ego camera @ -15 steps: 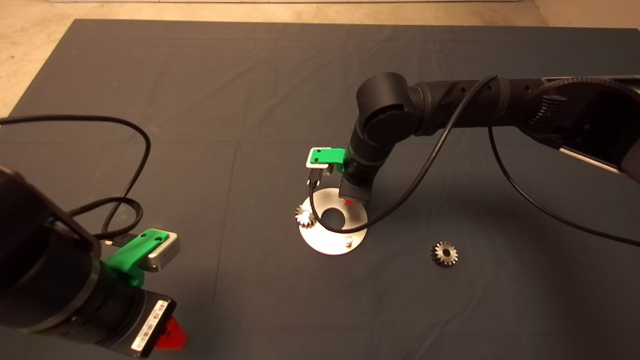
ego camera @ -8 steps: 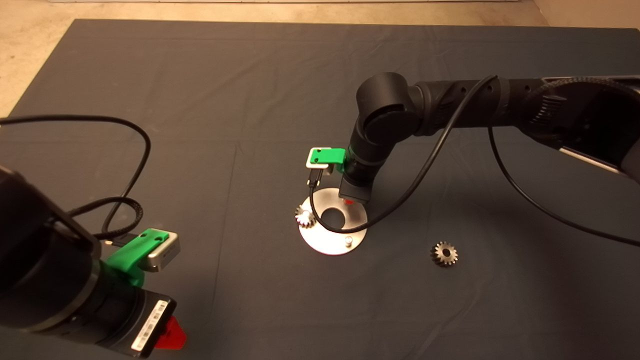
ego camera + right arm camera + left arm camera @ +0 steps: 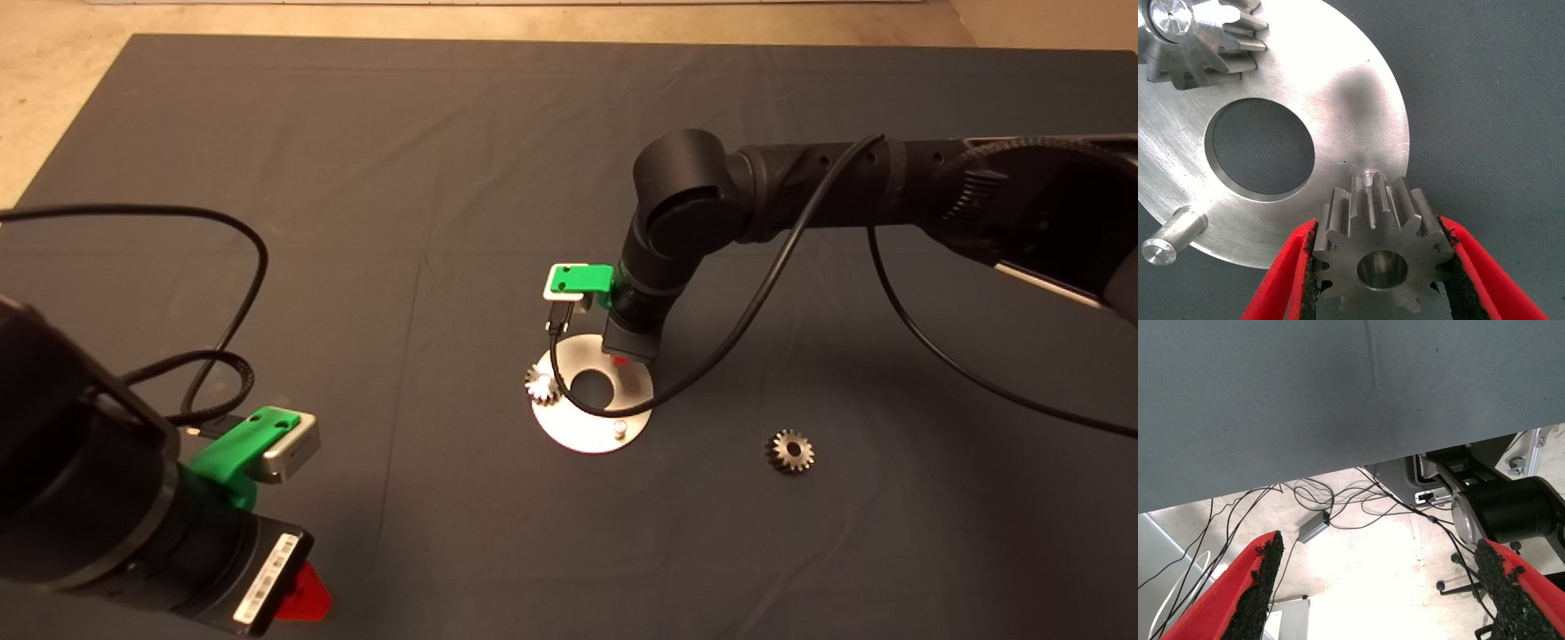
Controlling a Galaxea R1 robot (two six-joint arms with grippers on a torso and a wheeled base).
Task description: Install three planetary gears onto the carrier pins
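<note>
Progress: one gear (image 3: pixel 1195 47) seated on a carrier pin of the disc (image 3: pixel 634 404). Right gripper (image 3: pixel 1381 267) clamps a second gear (image 3: pixel 1379 257) just above the next pin (image 3: pixel 1368 179), not yet on. Third gear (image 3: pixel 790 451) lies off-disc; one pin (image 3: pixel 1171 239) bare. Left gripper (image 3: pixel 1381 587) parked, fingers apart.

Dark mat (image 3: pixel 356 267); cables (image 3: pixel 1338 500) on the floor.

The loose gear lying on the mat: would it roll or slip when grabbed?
The loose gear lies flat on the mat, so rolling seems unlikely. Its solid metal probably makes it stiff and heavy for its size. Toothed flanks likely grip well, as with the gear in the right pincer.
</note>
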